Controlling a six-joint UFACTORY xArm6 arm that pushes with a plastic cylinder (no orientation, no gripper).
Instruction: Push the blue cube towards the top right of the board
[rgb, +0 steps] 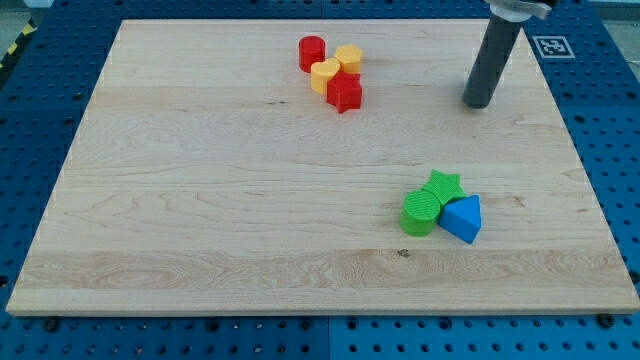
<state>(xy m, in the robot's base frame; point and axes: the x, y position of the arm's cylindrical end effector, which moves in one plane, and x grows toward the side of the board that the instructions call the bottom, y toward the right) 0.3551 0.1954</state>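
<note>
A blue block, wedge-like in shape, lies at the view's lower right on the wooden board. It touches a green star and a green cylinder on its left. My tip stands at the view's upper right, well above the blue block and apart from it, touching no block.
A cluster sits at the view's top centre: a red cylinder, a yellow hexagon-like block, a yellow heart and a red star. Blue perforated table surrounds the board.
</note>
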